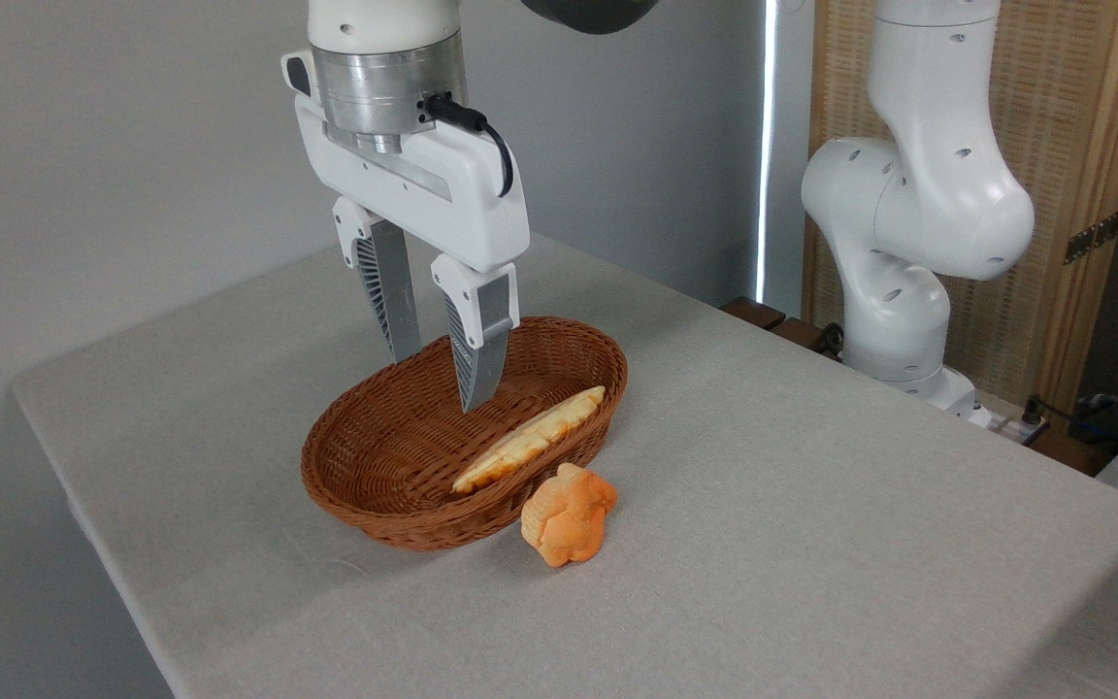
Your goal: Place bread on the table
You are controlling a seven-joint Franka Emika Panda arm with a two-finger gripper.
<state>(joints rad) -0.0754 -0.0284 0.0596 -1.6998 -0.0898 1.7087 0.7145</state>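
Grey-clothed table (pixel 811 544), bread (pixel 530 439) in the wicker basket (pixel 375 505) just right of the open, empty claw (pixel 438 383).

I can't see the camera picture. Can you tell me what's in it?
A robot's open end effector hangs over a brown wicker basket holding a long braided bread. A small orange bun sits on the grey table, touching the basket's front.

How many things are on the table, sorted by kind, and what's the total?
Braided loaf: 1, the bread, lying in the basket
Knotted bun: 1, the orange bun, on the table beside the basket
Wicker basket: 1, the brown basket
Total: 3
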